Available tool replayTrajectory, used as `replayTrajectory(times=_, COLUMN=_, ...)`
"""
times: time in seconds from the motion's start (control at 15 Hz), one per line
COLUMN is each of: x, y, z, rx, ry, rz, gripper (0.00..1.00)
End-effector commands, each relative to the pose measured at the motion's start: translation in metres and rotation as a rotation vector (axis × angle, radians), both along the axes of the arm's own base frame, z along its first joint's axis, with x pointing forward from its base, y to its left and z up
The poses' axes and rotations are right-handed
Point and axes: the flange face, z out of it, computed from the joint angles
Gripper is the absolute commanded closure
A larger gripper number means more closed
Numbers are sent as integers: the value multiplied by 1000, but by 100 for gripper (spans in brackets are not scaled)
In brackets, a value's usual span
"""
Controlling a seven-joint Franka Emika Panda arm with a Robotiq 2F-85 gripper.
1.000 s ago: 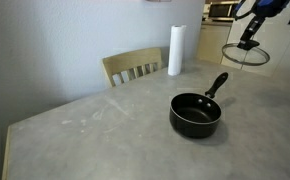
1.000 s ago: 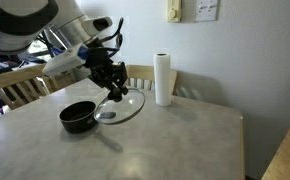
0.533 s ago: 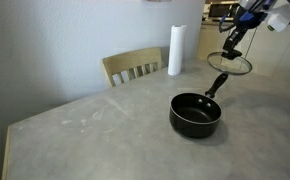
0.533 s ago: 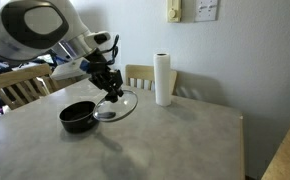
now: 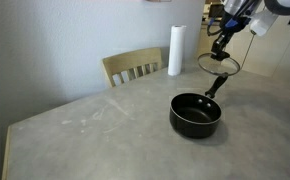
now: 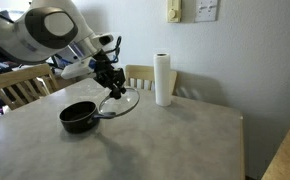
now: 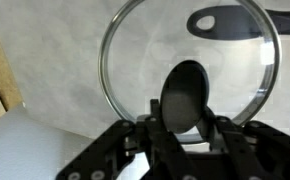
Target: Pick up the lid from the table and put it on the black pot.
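My gripper (image 5: 222, 46) is closed on the small dark knob of the lid (image 5: 219, 66), and the lid hangs under my fingers, off the table (image 5: 95, 135). In both exterior views the glass disc is tilted with its metal rim showing as a thin oval. In an exterior view it hovers over the long handle of the black pot (image 5: 195, 114), to the far side of the bowl rather than above it. In an exterior view my gripper (image 6: 111, 84) holds the lid (image 6: 119, 103) just beside the black pot (image 6: 77, 116), with the near edge of the rim close to the pot's rim; I cannot tell whether they touch. The pot stands upright on the table (image 6: 170, 140) with its dark interior uncovered. In the wrist view my gripper (image 7: 189, 128) comes in from the bottom, both fingers pressed against the knob, and the lid (image 7: 145, 55) fills most of the picture. Through the glass I see the grey tabletop and, at the upper right, the end of the pot's handle. A white paper towel roll (image 5: 175, 50) stands upright at the back of the table, well apart from the pot, and 2 pale wooden chairs are behind the table edge.
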Motion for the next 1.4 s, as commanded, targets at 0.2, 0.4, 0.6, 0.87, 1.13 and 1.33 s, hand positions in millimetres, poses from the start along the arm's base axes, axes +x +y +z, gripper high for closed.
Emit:
replayTrajectory(times=0.2, x=13, y=-10, z=6, rx=-43, ry=-9, rz=87, gripper=88)
replayTrajectory(times=0.4, x=12, y=-22, z=5, rx=-46, ry=-3, rz=137, gripper=88)
replayTrajectory(times=0.6, x=10, y=-45, z=5, rx=-46, ry=-5, rz=160, gripper=88)
replayTrajectory(times=0.87, x=4, y=-49, z=2, rx=-31, ry=8, rz=148, gripper=63)
replayTrajectory(times=1.13, x=4, y=-50, z=2, rx=-31, ry=6, rz=153, gripper=63)
replayTrajectory(times=1.33, x=4, y=-50, z=2, rx=-31, ry=5, rz=155, gripper=63)
